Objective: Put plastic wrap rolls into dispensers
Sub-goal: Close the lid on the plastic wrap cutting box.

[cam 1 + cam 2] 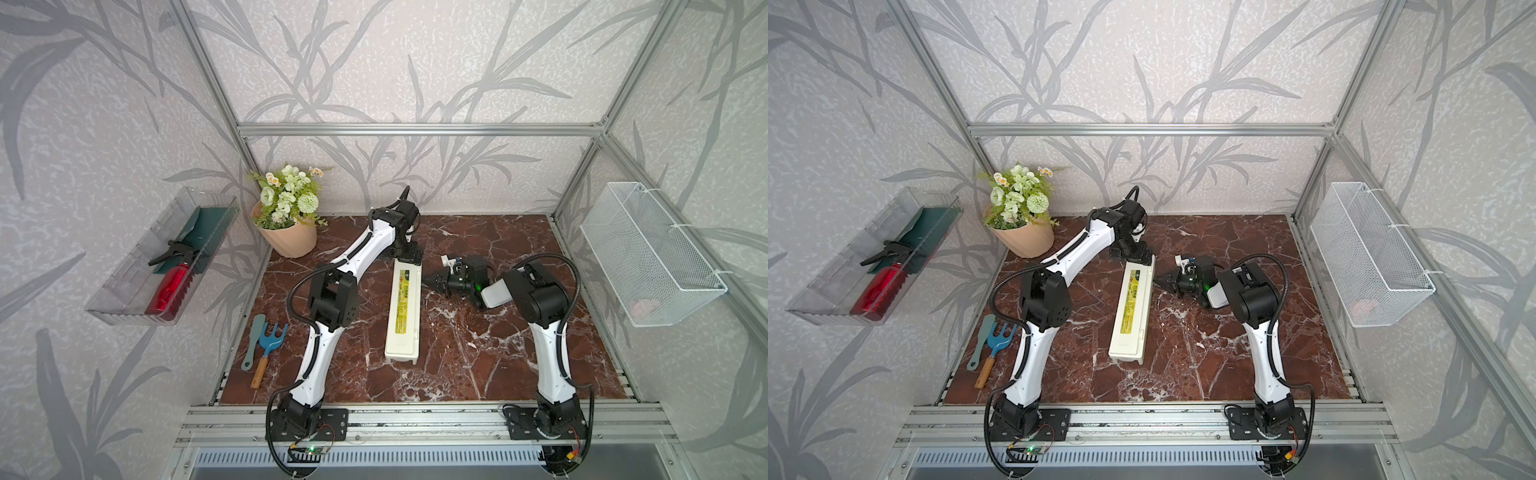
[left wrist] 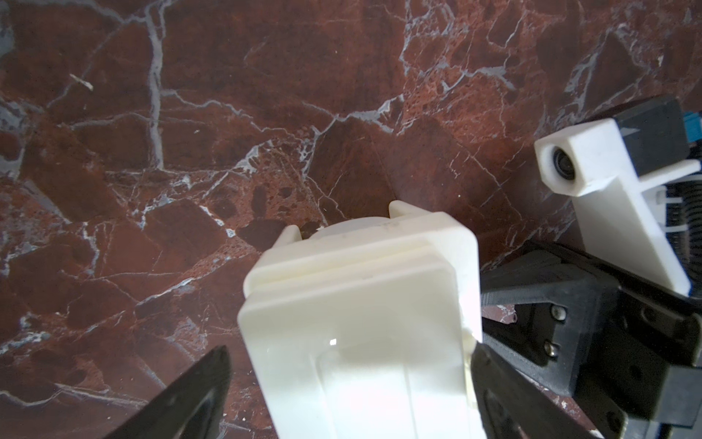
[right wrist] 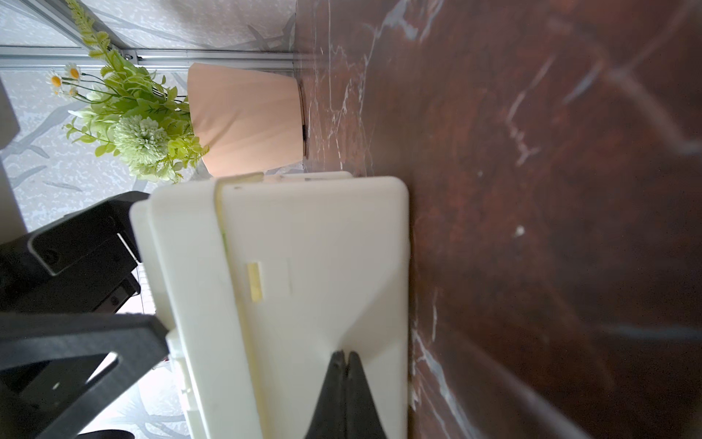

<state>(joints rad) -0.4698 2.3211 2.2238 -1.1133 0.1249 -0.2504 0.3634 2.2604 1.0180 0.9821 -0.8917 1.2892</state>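
Left claw (image 2: 348,366) spread wide, straddling far end of dispenser (image 1: 402,316); right claw (image 3: 345,356) pressed together, empty, tips at its long side near that end; I see dispenser lying flat, lid down, on table (image 1: 478,349).

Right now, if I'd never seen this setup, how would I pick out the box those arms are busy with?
Find the dark red marble tabletop; near its middle lies a long, narrow cream-white box, running front to back. Unlike the blue rake and the flower pot by the table's edge, its lid carries a yellow-green label strip.
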